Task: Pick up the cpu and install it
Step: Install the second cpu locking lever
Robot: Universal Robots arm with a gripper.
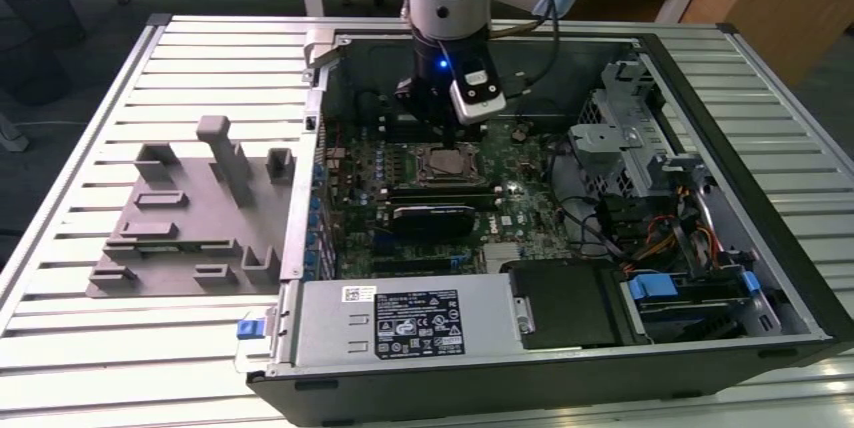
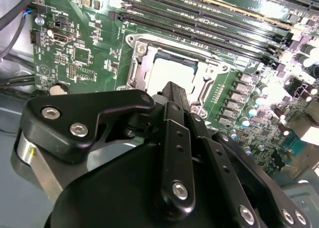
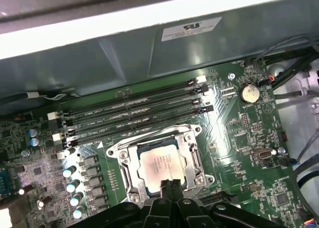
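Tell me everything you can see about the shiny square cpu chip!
The cpu is a small flat square with a silvery metal top and a thin greenish rim. It lies flat in the metal-framed socket on the green motherboard, beside the long black memory slots. The black gripper hovers at its edge.

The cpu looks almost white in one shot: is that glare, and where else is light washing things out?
Yes: in the second wrist view the cpu is blown out by glare, with bright patches on the motherboard too. In the first wrist view the cpu keeps its grey top, while the case edge glows white. In the exterior view the table slats are washed out.
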